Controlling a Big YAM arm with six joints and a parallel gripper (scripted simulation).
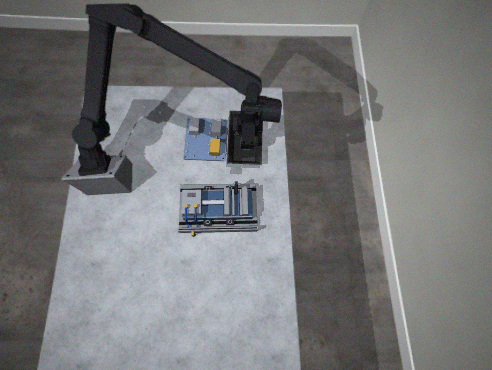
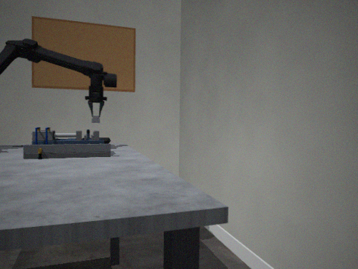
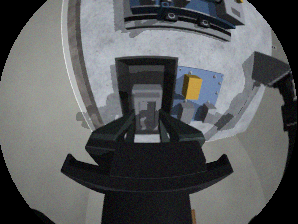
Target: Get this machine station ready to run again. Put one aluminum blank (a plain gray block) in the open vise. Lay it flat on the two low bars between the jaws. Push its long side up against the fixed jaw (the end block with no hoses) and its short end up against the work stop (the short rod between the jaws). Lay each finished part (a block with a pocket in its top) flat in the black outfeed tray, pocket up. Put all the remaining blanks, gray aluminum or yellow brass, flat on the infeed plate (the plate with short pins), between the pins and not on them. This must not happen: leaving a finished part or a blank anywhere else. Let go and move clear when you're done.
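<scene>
Gray block (image 2: 95, 119) (image 3: 147, 111) gripped in tool (image 2: 96, 115) (image 3: 147, 112), above black outfeed tray (image 1: 244, 163) (image 3: 118, 82).

From high above, looks down on vise (image 1: 227, 201) (image 2: 69, 141) (image 3: 180, 13) and outfeed tray (image 1: 245, 163) (image 3: 174, 75); from tabletop's (image 1: 175, 280) (image 2: 109, 185) (image 3: 95, 55) far side, faces vise nearly level; from wrist, closer, shares both.

In the top view, the arm (image 1: 200, 56) hides part of the outfeed tray (image 1: 244, 162).
</scene>
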